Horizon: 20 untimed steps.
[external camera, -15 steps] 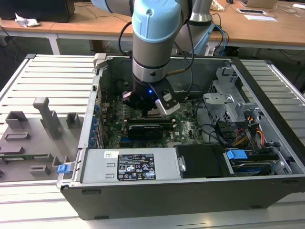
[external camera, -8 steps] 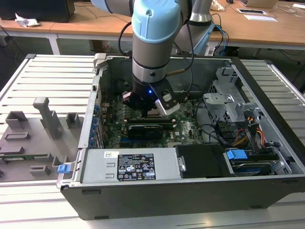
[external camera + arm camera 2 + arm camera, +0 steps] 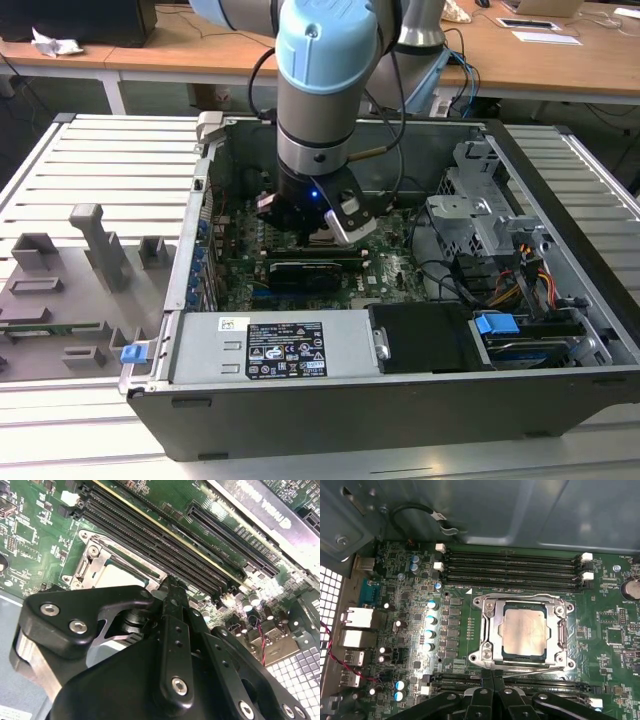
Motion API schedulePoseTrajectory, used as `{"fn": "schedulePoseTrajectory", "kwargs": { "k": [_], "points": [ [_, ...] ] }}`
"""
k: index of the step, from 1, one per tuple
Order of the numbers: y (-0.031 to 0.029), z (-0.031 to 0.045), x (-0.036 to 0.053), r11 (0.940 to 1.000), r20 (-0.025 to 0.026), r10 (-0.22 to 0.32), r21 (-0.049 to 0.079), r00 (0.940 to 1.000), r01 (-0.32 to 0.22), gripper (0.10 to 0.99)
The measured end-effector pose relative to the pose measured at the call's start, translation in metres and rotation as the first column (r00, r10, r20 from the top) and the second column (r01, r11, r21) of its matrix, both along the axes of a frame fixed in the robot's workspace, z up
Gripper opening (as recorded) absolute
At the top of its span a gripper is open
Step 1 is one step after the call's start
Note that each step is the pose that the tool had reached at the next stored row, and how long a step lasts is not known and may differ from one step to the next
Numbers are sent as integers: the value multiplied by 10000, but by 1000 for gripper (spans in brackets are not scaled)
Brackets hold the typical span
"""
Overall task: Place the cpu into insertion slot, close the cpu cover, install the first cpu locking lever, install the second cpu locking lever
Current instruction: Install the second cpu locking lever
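**First wrist view: fingers pressed together at the socket's edge**

In the first wrist view the cpu [image 3: 525, 634] lies flat in the insertion slot [image 3: 492, 630], its silver top showing through the window of the cpu cover [image 3: 524, 601], which is down over it. The gripper [image 3: 492, 680] has its fingers [image 3: 486, 676] closed against each other, holding nothing, with the tips right at the socket's rim on the side by the lower memory slots. Whether they touch the frame I cannot tell.

In the second wrist view the closed fingers [image 3: 172, 597] sit just beside the socket corner, with the memory slots [image 3: 150, 540] running close by.

In the exterior view the arm [image 3: 325, 90] reaches straight down into the open computer case [image 3: 560, 230], which rests on a slatted desk [image 3: 110, 160]. The graphics card [image 3: 310, 272] lies just beside the gripper [image 3: 318, 232]; cables [image 3: 470, 270] and the drive cage stand towards the exterior view's right.
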State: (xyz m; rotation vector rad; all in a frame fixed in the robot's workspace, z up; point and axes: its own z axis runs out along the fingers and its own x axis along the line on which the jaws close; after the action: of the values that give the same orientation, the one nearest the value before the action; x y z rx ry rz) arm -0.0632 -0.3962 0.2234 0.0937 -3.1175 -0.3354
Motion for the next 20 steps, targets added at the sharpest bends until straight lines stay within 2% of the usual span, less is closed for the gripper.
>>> {"fn": "schedulePoseTrajectory", "kwargs": {
  "k": [9,20],
  "points": [
    [0,-17,-8,10000,1,0,11,10000,0,106],
    [-1,-56,-19,10000,1,0,94,10000,0,106]
  ]
}}
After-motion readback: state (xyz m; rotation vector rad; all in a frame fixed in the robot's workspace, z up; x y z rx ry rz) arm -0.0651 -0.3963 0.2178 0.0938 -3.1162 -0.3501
